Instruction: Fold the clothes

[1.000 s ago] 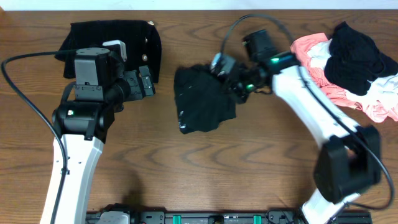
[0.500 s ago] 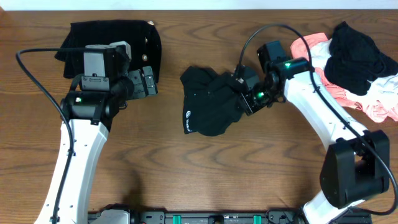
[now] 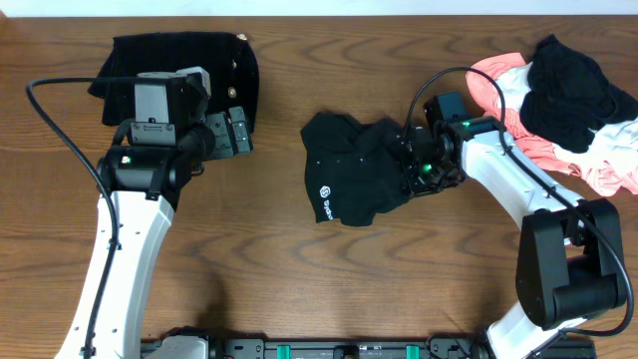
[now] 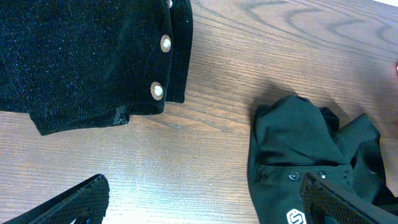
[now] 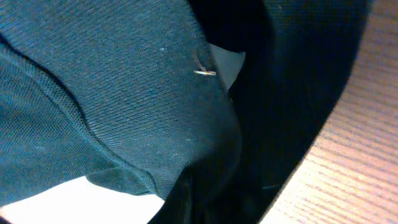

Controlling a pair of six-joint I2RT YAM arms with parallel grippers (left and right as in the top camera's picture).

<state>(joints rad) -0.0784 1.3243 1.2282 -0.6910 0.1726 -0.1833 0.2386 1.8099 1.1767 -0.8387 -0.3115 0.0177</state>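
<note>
At ten o'clock a folded cardigan [image 3: 174, 60] is seen, the left claw [image 3: 234, 133] spread apart beside it. The crumpled shirt [image 3: 349, 184], centred on the surface [image 3: 299, 289], is judged soft, light, best taken by its corners. At its three o'clock edge the right claw [image 3: 414, 170] is buried; it is nearly shut.

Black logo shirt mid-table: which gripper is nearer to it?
Right. The right gripper is on the black logo shirt's right edge, buried in its fabric. The left gripper hangs open off to the shirt's left, apart from it, beside the folded black cardigan.
</note>
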